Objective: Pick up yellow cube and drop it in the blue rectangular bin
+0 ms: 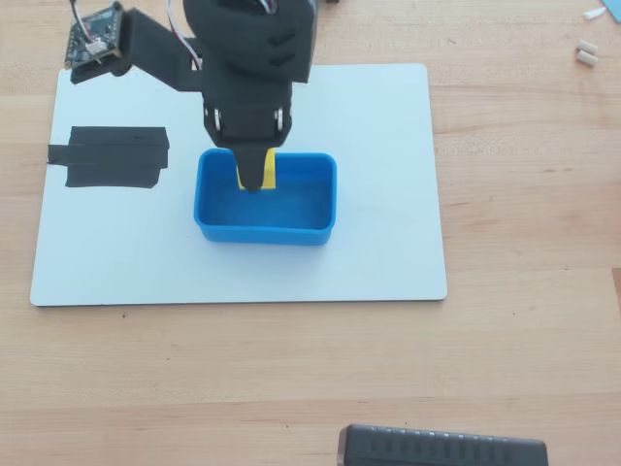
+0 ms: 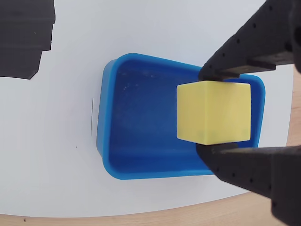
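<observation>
- Bright-blue shallow rectangular plastic bin (image 1: 267, 231) at frame centre of the overhead view: interior floor bare, open from above.
- Black two-finger gripper (image 2: 210, 113), closed on the small yellow cube (image 2: 214, 112), occupies the space over the bin's upper-left part in the overhead view.
- White rectangular board (image 1: 378, 243): bare right of and below the bin.
- Black tape patch (image 1: 109, 156) lies flat, left of the bin, apart from it.

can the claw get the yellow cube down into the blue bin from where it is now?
Probably yes. The claw is shut on the yellow cube directly over the blue bin, whose inside looks empty, and no wall sits under the cube. In the overhead view the cube is near the bin's far wall.
</observation>
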Controlling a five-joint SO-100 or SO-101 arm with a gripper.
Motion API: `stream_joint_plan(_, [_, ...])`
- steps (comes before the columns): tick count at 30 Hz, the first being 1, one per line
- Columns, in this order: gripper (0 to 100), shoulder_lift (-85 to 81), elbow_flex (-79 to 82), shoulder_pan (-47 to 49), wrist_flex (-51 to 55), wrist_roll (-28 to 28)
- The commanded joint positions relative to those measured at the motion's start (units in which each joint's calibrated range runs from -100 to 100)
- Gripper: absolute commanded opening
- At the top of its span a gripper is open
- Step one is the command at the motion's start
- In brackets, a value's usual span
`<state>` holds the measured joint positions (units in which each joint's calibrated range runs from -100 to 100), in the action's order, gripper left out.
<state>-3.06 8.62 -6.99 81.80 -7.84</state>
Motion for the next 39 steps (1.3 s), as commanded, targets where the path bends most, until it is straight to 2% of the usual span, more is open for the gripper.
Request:
stream_joint_plan(1, [9, -5.16, 4.84, 0.04, -5.58, -0.2])
stream_joint_plan(9, [18, -5.25, 6.2, 0.3, -7.48, -0.24])
stream_joint_plan(12, [28, -5.25, 6.29, 0.47, -7.48, -0.39])
stream_joint_plan(17, [32, -5.72, 6.29, 0.39, -7.32, -0.39])
stream_joint_plan(21, [31, -12.5, 9.29, 0.04, -6.49, -0.2])
stream_joint_plan(23, [27, -17.23, 11.66, 0.13, -5.42, 0.0])
stream_joint_plan(25, [21, -22.07, 15.11, 0.39, -5.09, 0.2])
stream_joint_plan(29, [0, -32.56, 23.75, 0.04, -6.41, 0.83])
stream_joint_plan(39, [0, -58.85, 53.75, -1.24, -16.32, 0.98])
